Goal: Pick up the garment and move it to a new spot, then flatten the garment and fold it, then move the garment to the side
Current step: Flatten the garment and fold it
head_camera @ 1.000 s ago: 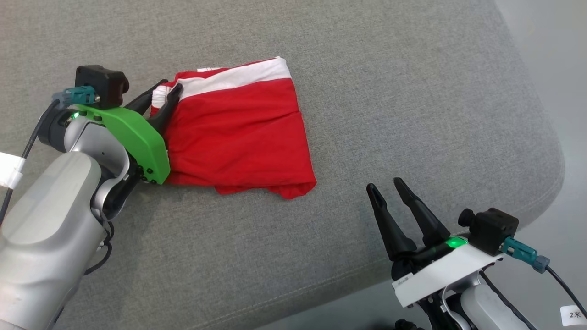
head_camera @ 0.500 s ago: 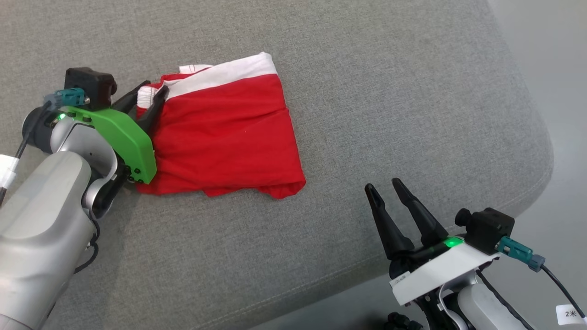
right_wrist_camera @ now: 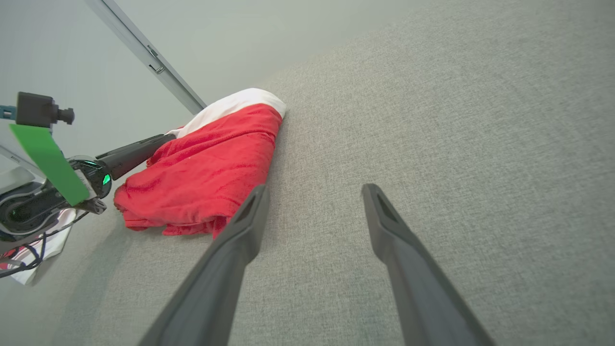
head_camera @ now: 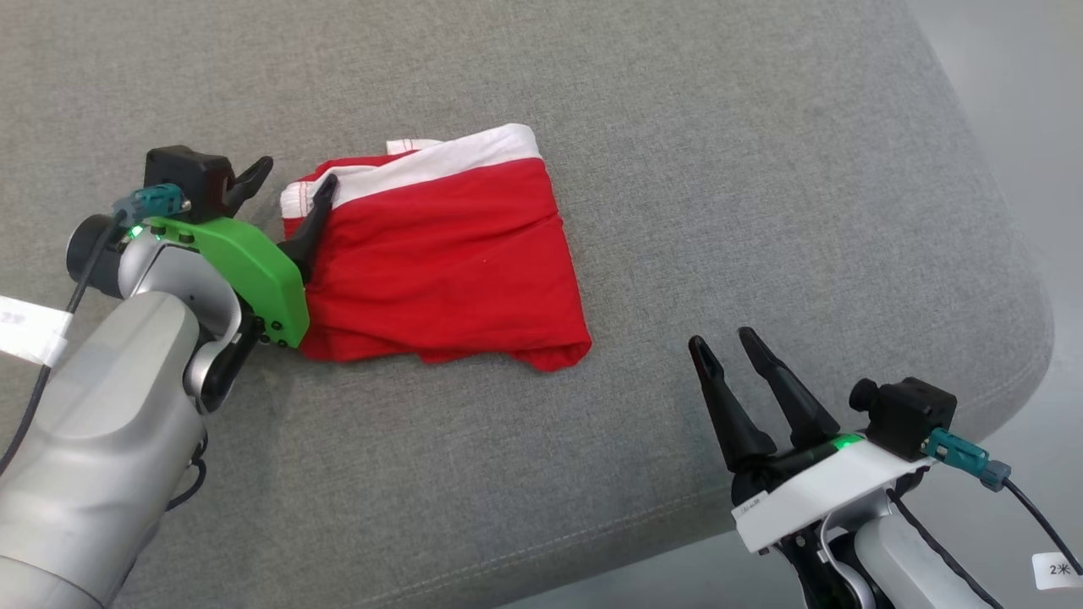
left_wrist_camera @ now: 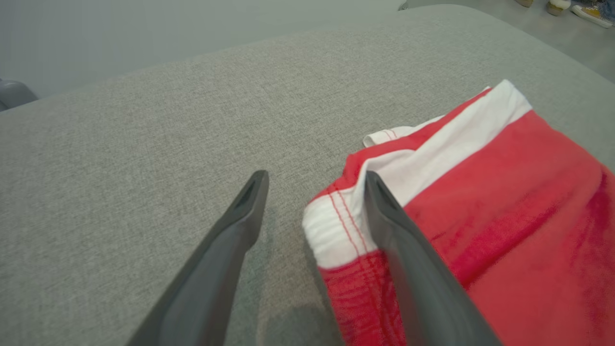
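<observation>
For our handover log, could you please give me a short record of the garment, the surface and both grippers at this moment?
garment: red with a white band, folded, lying on the cushion
surface: grey fabric cushion
left gripper: jaws open, one over the garment's white-banded corner, the other beside it over bare cushion; nothing clamped
right gripper: jaws open, holding nothing, apart from the garment, near the cushion's front edge

Place: bare test room, likely; cannot tell for sure
Surface: grey upholstered cushion (head_camera: 677, 127), rounded corner at right
Around: pale floor (head_camera: 1015, 85), plain, far right
</observation>
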Tool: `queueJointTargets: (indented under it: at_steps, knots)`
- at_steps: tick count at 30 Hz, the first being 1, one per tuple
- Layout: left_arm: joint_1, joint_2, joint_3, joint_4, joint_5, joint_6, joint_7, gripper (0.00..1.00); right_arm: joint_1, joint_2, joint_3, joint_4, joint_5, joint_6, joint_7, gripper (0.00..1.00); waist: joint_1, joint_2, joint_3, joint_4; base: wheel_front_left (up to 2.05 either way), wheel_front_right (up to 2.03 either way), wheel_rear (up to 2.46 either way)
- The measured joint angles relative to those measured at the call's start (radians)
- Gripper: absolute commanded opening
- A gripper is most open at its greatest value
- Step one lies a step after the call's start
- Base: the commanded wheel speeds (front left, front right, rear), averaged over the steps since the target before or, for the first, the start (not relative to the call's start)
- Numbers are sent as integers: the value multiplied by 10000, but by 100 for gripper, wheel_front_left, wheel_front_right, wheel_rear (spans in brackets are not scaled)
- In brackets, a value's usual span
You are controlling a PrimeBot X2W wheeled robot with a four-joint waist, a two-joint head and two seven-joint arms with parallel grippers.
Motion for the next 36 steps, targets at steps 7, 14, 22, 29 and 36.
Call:
queueJointTargets:
  at_steps: [7, 14, 22, 29, 36]
  knots:
    - [14, -780, -6, 10, -117, 0, -700, 100, -38, -161, -23, 236, 119, 136, 29, 100, 0, 0, -614, 534, 0, 0, 0]
    - [341, -1448, 29, -105, -226, 0, -1162, 100, -35, 86, -543, 673, 1325, 313, 236, 100, 0, 0, -1143, 1270, 0, 0, 0]
    - [1394, -1714, -309, -537, -100, 257, -1290, 100, -232, 265, -1388, 1678, 2972, 531, 955, 100, 0, 0, -1547, 2342, 0, 0, 0]
    - [2260, -1697, -384, -1233, 107, 746, -1467, 100, -749, 286, -1948, 2474, 3864, 648, 1528, 100, 0, 0, -1737, 3346, 0, 0, 0]
    - [3302, -1515, -274, -1774, 98, 1083, -1496, 100, -828, 253, -2393, 2955, 4475, 754, 1795, 100, 0, 0, -1788, 4210, 0, 0, 0]
